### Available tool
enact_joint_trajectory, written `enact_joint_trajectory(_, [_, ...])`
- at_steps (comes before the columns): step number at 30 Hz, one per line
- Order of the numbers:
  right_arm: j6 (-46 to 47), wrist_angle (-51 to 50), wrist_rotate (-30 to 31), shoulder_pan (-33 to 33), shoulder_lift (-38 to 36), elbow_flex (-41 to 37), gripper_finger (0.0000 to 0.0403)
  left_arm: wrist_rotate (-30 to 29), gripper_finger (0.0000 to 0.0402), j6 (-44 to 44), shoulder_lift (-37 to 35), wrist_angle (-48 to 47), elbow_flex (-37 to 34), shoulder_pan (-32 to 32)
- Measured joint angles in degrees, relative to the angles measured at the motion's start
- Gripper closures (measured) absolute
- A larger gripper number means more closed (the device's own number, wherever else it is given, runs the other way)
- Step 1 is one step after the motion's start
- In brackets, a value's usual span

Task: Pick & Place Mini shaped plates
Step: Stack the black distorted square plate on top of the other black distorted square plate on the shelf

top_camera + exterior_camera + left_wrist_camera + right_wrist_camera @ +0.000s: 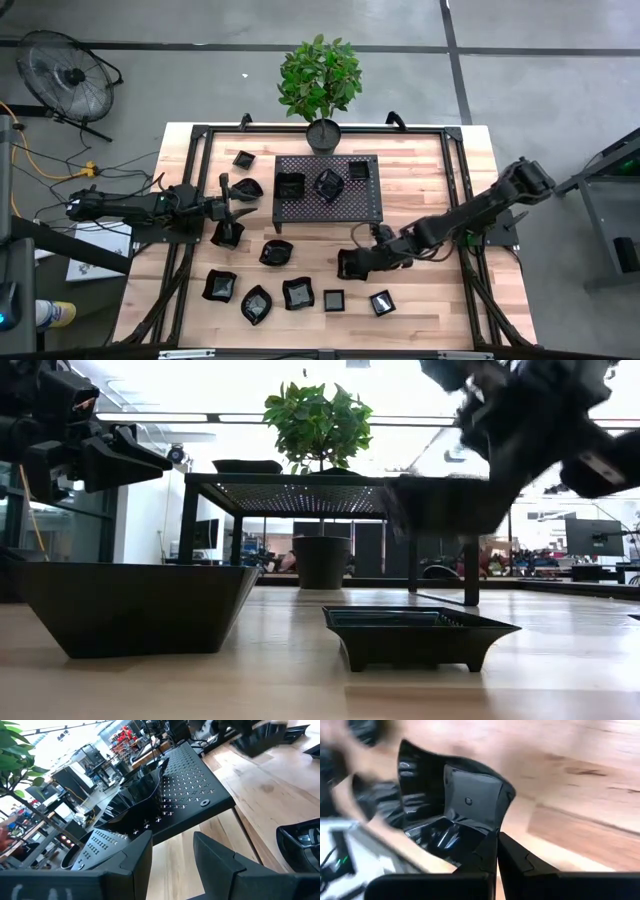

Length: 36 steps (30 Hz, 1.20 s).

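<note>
While the right tool [352, 263] hangs above the counter [420, 215], its fingers are pinched together on the rim of a glossy black plate [440, 815] — that plate is held off the wood, just short of the perforated rack [328, 205], which carries three more plates. The left tool [228, 196], fingers apart and empty, sits beside the rack's other end — other plates lie below both.
</note>
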Motion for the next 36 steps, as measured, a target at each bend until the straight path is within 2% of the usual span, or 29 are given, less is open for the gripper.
enact_joint_trajectory(5, [-8.0,-3.5,-0.6,-0.6,-3.5,4.4,0.0402,0.0,0.0261,0.0,0.0,0.0,0.0,0.0])
enact_joint_trajectory(10, [-16.0,-14.4,-0.6,-2.8,-6.4,11.9,0.0403,0.0,0.0261,0.0,0.0,0.0,0.0,0.0])
enact_joint_trajectory(18, [-30.8,-30.2,0.1,-9.8,-8.0,25.7,0.0403,0.0,0.0261,0.0,0.0,0.0,0.0,0.0])
enact_joint_trajectory(23, [-40.9,-33.0,-0.3,-15.8,-8.0,31.7,0.0403,0.0,0.0261,0.0,0.0,0.0,0.0,0.0])
enact_joint_trajectory(29, [-48.3,-33.0,-2.5,-22.0,-4.4,38.1,0.0403,0.0,0.0261,0.0,0.0,0.0,0.0,0.0])
enact_joint_trajectory(36, [-50.6,-32.9,-5.2,-26.3,5.4,49.3,0.0403,0.0,0.0261,0.0,0.0,0.0,0.0,0.0])
